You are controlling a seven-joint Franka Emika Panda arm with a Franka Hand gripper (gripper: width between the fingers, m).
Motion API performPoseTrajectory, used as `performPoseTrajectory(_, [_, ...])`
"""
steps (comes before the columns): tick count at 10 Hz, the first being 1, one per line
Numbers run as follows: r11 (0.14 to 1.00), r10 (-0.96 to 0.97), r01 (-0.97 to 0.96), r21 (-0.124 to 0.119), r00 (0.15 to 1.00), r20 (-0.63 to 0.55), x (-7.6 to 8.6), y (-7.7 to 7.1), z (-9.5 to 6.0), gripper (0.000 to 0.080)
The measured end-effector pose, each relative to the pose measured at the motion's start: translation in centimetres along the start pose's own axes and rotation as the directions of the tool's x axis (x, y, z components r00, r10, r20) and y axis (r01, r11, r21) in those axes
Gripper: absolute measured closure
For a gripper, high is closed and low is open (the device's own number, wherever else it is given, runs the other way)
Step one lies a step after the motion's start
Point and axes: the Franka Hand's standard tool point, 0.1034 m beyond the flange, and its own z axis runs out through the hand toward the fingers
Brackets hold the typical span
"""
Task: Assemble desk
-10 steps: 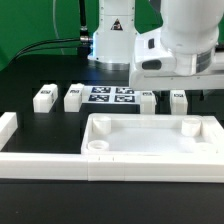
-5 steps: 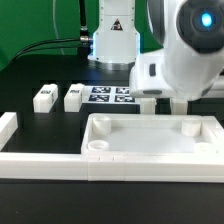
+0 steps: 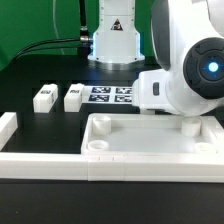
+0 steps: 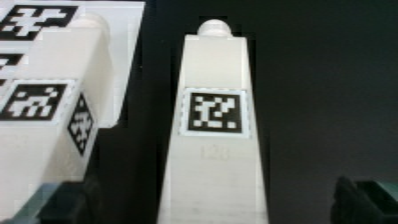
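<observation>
Desk top (image 3: 150, 140) lies rim-up on the black table (image 3: 120, 200), just behind the low white border wall (image 3: 60, 165), its round corner sockets showing. From my remote station I see the arm (image 3: 185, 70) stooped over the tray's far edge, on the exterior view's right. Through the wrist camera, the gripper (image 4: 210, 205) hangs with jaws spread wide. A tagged leg (image 4: 217, 120) lies between them, a second leg (image 4: 54, 110) just beside it. A third leg (image 3: 43, 97) and a fourth leg (image 3: 73, 96) lie beside the marker board (image 3: 112, 95).
</observation>
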Motion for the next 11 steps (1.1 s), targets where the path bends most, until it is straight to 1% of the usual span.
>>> performPoseTrajectory(3, [1.0,0.004,-0.004,0.001,1.0,0.001,0.5,0.2,0.9,0.0151])
performPoseTrajectory(4, [1.0,0.003,-0.003,0.0,1.0,0.003,0.5,0.2,1.0,0.0251])
performPoseTrajectory(5, [1.0,0.003,-0.003,0.0,1.0,0.003,0.5,0.1,1.0,0.0251])
performPoseTrajectory(6, [1.0,0.001,-0.001,-0.001,1.0,0.002,0.5,0.0,1.0,0.0453])
performPoseTrajectory(7, [1.0,0.0,0.0,-0.002,1.0,0.002,0.5,0.0,1.0,0.0512])
performPoseTrajectory(9, [1.0,-0.01,0.01,-0.001,1.0,0.002,0.5,0.0,1.0,0.0512])
performPoseTrajectory(10, [1.0,-0.025,0.025,0.0,1.0,-0.004,0.4,0.1,0.7,0.0512])
performPoseTrajectory(11, [0.998,-0.063,0.063,0.005,0.998,-0.016,0.1,0.3,0.0,0.0512])
